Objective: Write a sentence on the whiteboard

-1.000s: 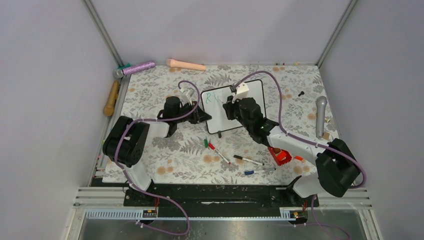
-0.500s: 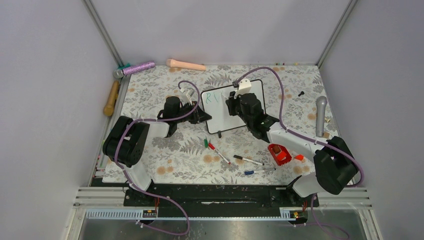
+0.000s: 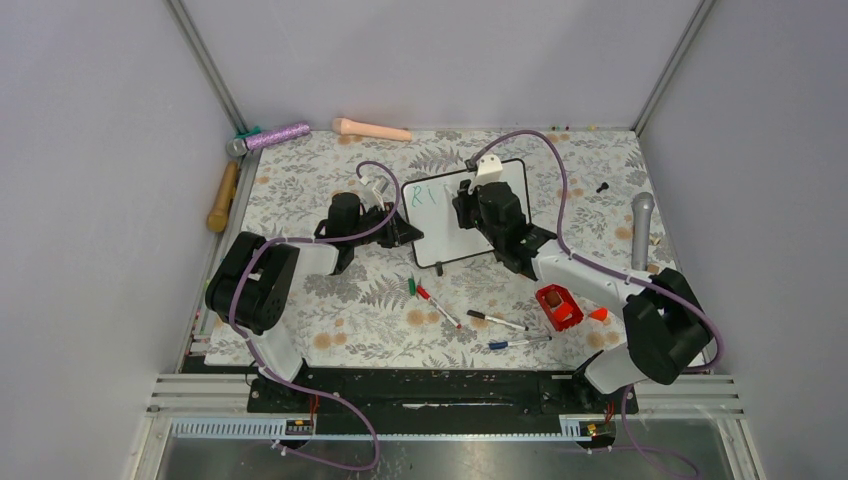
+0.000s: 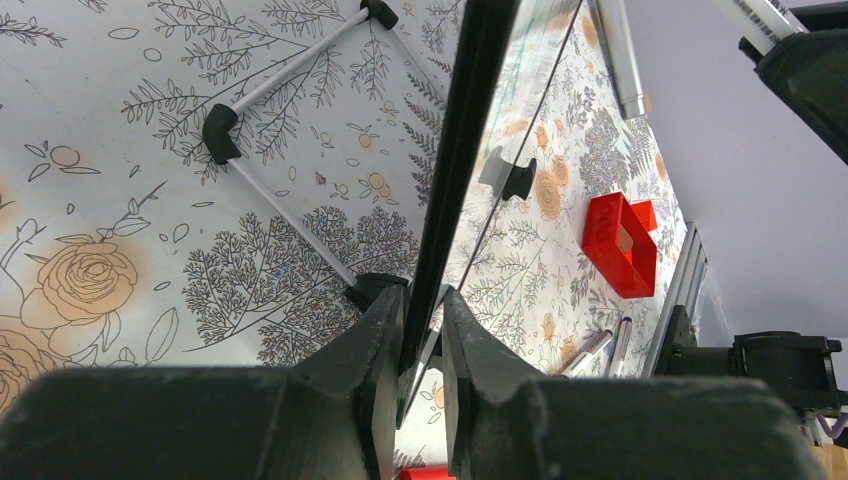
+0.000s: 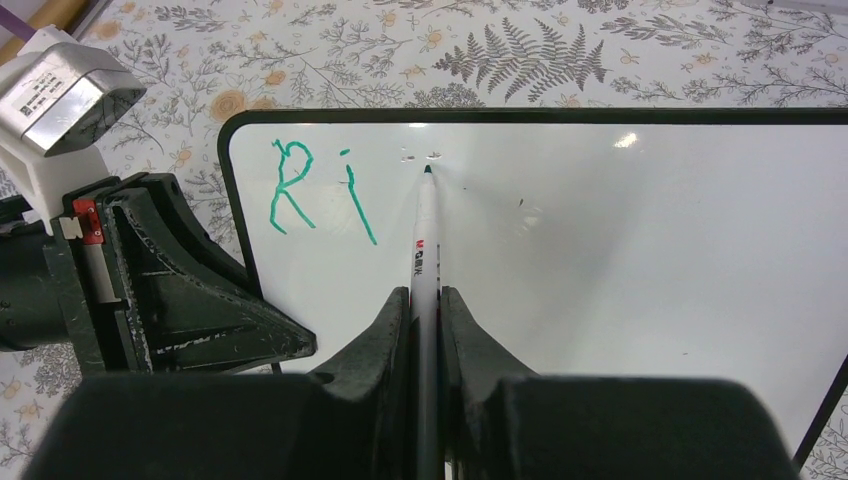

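The whiteboard (image 3: 440, 225) stands tilted at the table's middle, white with a thin black frame; it also shows in the right wrist view (image 5: 620, 250) and edge-on in the left wrist view (image 4: 460, 150). Green letters "Ri" (image 5: 320, 190) are at its upper left; the rest of the sentence is not on the board. My left gripper (image 4: 422, 310) is shut on the board's left edge, low down. My right gripper (image 5: 425, 300) is shut on a white marker (image 5: 424, 240) with a green tip, which points at the board just right of the "i".
Several loose markers (image 3: 470, 320) and a green cap (image 3: 411, 285) lie in front of the board. A red block (image 3: 556, 305) sits by the right arm. A microphone (image 3: 641, 230), a purple microphone (image 3: 270, 136), a beige handle (image 3: 370, 129) and a wooden handle (image 3: 222, 196) lie near the edges.
The right gripper with the marker has shifted a little up and to the right along the board after the "i". The left arm and board have not moved.
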Robot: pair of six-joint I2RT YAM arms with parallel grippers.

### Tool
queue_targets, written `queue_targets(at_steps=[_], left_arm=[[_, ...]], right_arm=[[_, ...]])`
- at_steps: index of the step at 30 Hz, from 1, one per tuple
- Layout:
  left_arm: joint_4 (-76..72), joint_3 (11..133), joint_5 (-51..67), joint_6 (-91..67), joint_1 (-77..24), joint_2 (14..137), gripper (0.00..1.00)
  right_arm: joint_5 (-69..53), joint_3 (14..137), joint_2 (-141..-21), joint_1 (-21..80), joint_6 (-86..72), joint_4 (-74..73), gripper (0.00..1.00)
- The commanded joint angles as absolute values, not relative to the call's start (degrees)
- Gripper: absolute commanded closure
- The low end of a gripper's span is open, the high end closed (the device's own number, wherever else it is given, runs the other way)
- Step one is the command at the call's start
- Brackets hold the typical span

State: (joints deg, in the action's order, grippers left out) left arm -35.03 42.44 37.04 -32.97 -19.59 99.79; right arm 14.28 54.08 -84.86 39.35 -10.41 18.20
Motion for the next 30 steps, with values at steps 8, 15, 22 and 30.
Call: queue_targets(at_steps=[8,15,22,30], left_arm=[[-31.36,43.95,31.29,-31.73,-19.75,99.38,0.84],[-31.38,43.92,31.21,-31.65,-19.73,99.35,0.84],[-31.25,43.91,31.27,-31.58,-19.77,99.29,0.84],[-31.15,43.89,31.16,-31.55,-19.76,99.20,0.84]], right_arm=[[12.90,58.18,-86.42,38.52,-11.24,16.77,1.00],[10.66,58.34,-86.49,38.47,-11.02,16.72,1.00],[8.84,58.67,-86.66,38.49,-10.70,15.96,1.00],[9.72,57.80,-85.76,38.49,-11.22,14.85,1.00]])
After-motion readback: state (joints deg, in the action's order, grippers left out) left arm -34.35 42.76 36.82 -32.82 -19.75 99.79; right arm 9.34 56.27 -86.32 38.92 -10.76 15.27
